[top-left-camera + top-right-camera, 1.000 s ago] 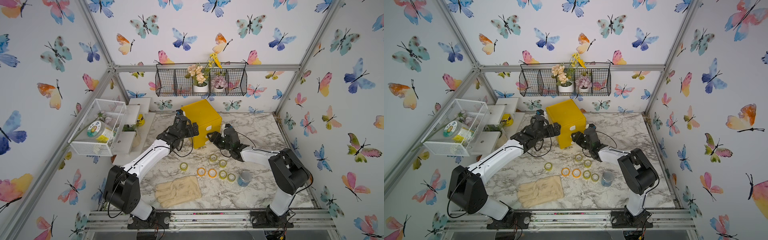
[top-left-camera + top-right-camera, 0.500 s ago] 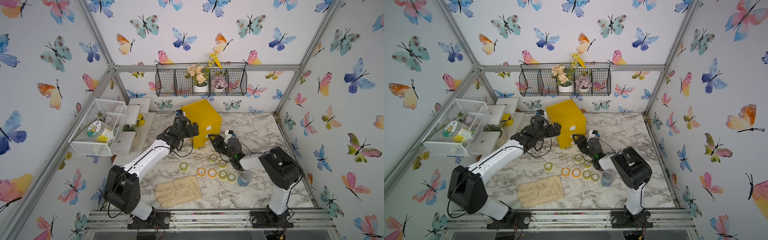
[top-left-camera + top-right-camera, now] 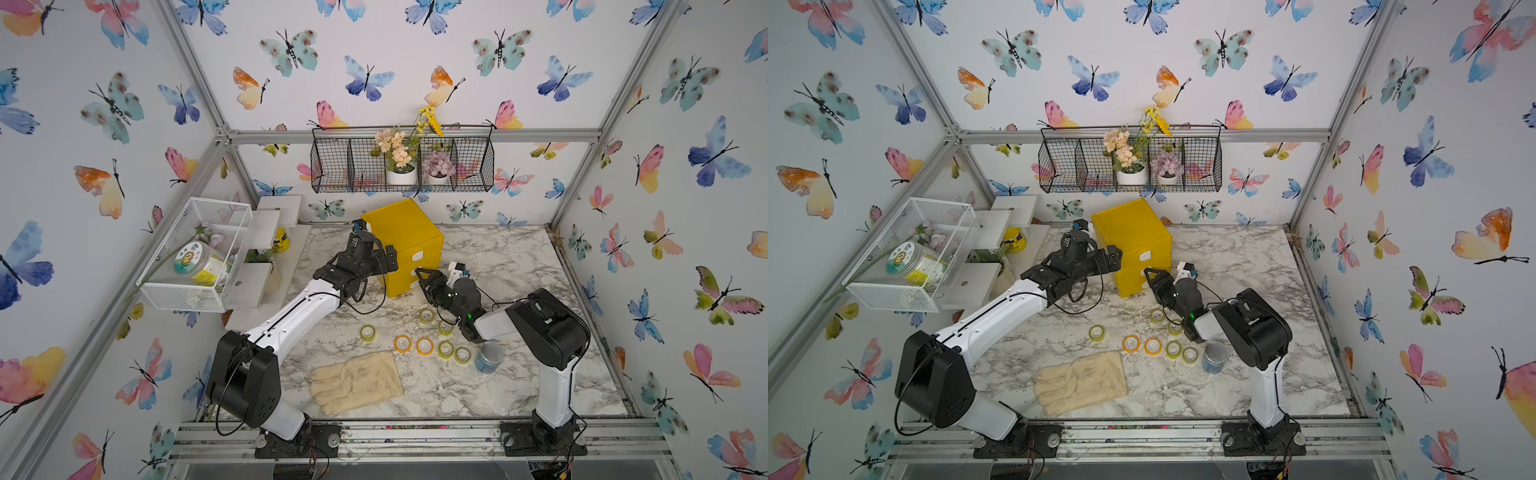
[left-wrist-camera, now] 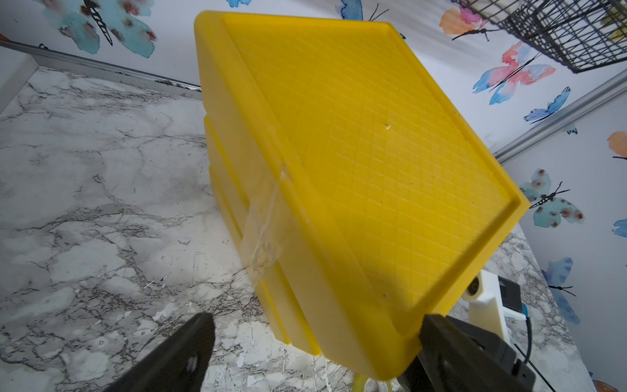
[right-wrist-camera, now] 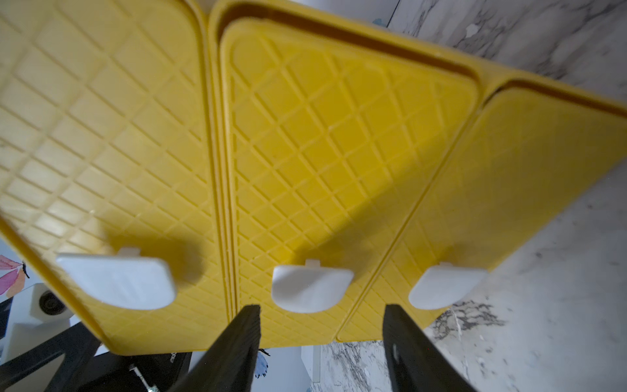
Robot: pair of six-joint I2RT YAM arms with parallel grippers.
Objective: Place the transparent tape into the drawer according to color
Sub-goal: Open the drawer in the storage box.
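1. Seven tape rings (image 3: 424, 345) lie flat in a loose cluster near the middle of a marble table (image 3: 498, 257). All are outside the yellow drawer cabinet (image 3: 401, 232) at the far centre. Two are orange, the rest yellow-green or pale.
2. A blue-grey tin (image 3: 488, 356) stands just right of the cluster. A cream glove (image 3: 357, 382) lies nearer, to the left.
3. The right claw (image 5: 320, 319), fingers apart and holding nothing, faces the cabinet's three drawer fronts. The middle white handle (image 5: 312, 293) sits just beyond its tips.
4. The right forearm hangs over the far-right rings and partly covers one.
5. The left claw (image 4: 315, 325), spread wide, straddles the cabinet's near-left top corner. One finger looks to be touching it.
6. A wire basket (image 3: 332, 166) of flowers hangs on the far wall above the cabinet. A white mesh box (image 3: 195, 253) and shelves (image 3: 270, 224) crowd the left edge.
7. Bare marble runs from the cabinet's right side to the frame at the right edge, and along the near rail in front of the glove.
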